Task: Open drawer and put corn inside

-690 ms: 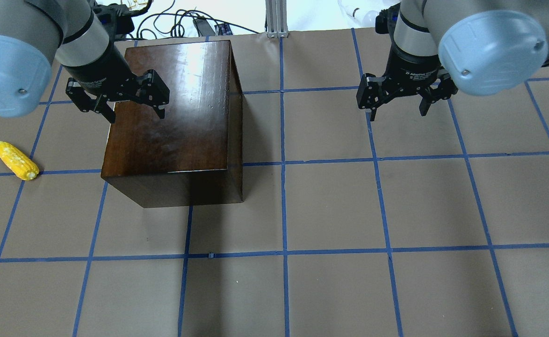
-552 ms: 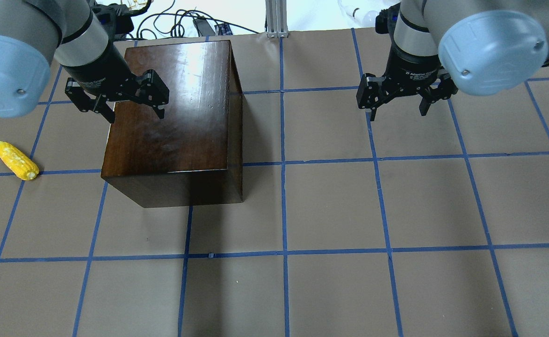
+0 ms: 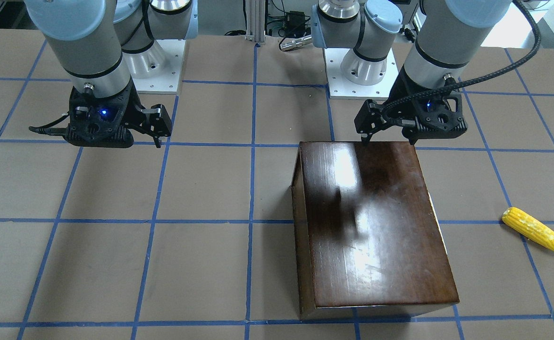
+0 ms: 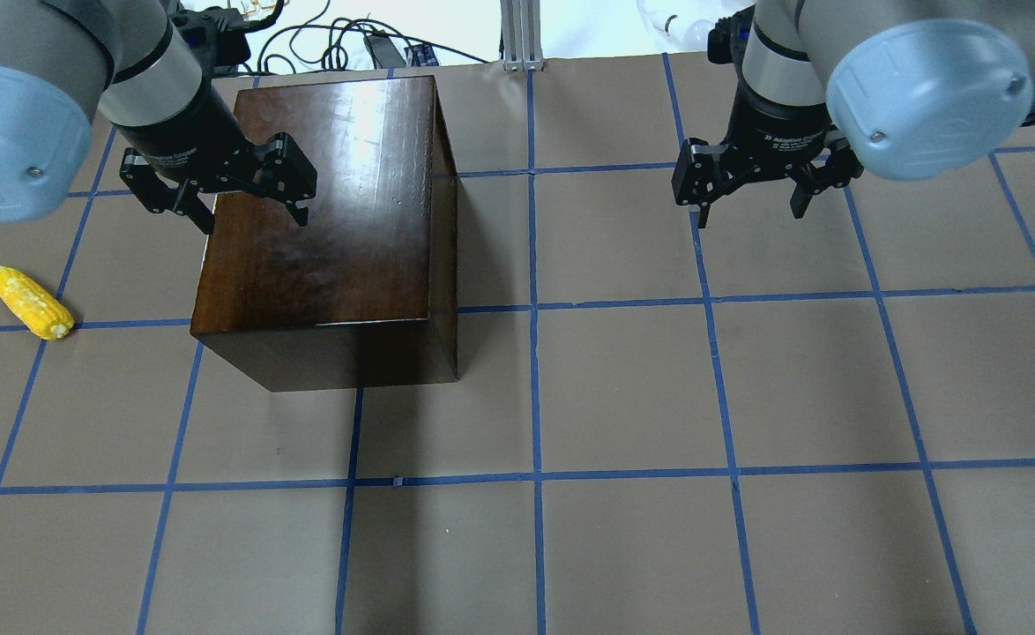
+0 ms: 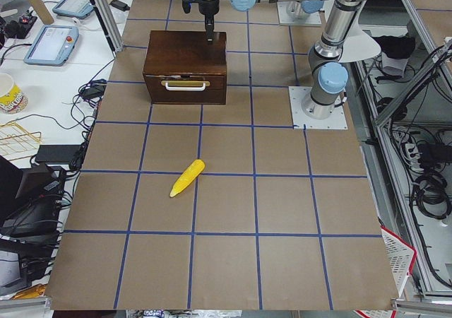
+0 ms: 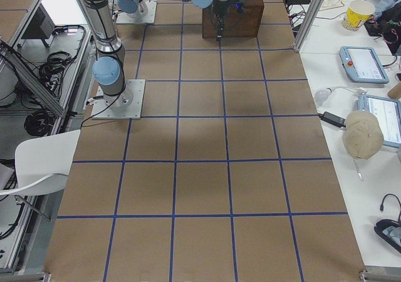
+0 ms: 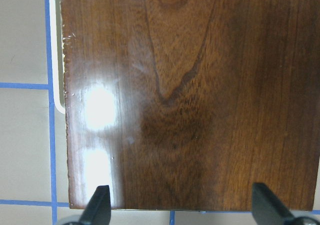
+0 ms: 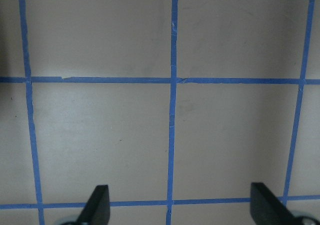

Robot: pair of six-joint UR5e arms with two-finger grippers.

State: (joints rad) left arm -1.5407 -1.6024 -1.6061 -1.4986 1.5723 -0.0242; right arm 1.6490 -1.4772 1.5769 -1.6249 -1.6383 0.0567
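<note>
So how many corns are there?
1. The corn lies on the table, on the robot's left of the wooden box and apart from it. Nothing shows inside the box, so more could be hidden there.

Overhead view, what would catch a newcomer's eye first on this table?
The glossy dark-brown wooden box dominates the left half of the table, with the open left gripper hovering over its top. The bright yellow corn lies alone further left, apart from the box. The open right gripper hangs over bare table on the right.
</note>
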